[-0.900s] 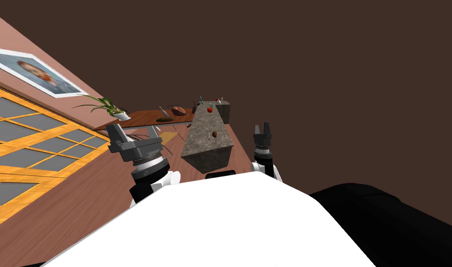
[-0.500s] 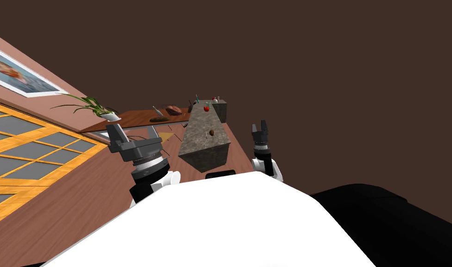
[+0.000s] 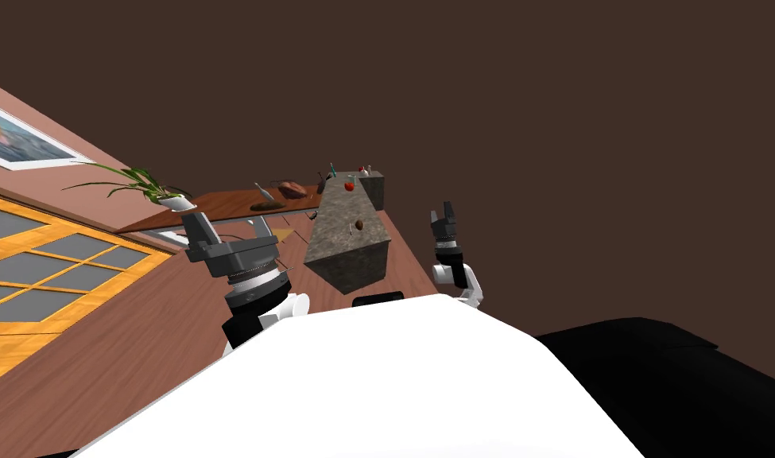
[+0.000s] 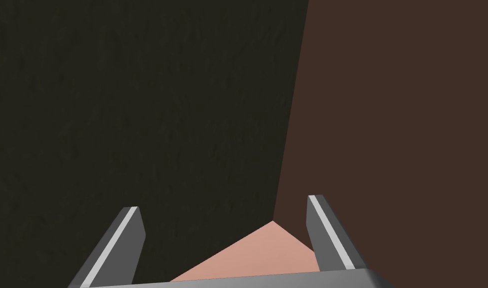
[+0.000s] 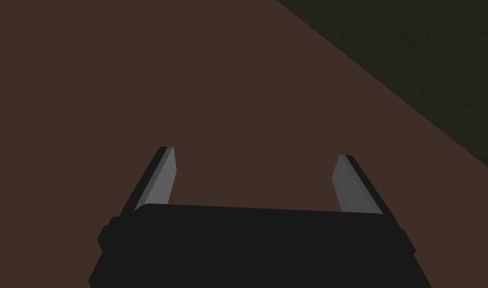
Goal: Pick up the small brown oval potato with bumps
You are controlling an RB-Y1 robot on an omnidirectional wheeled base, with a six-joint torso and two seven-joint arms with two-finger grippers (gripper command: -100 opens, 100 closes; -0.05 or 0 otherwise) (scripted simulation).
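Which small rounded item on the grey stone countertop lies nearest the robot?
The small brown oval potato; the red round fruit sits farther back on the countertop.

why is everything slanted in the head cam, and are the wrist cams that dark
head view: the slant is the camera's roll, the wide lens splays the walls; the potato on the grey counter is evenly lit, no glare. left wrist view: dim, flat dark planes beyond the open left gripper. right wrist view: equally dim past the open right gripper.

Head camera, rolled, overlooks a far counter; left wrist camera faces mostly dark stone, right mostly plain brown background.
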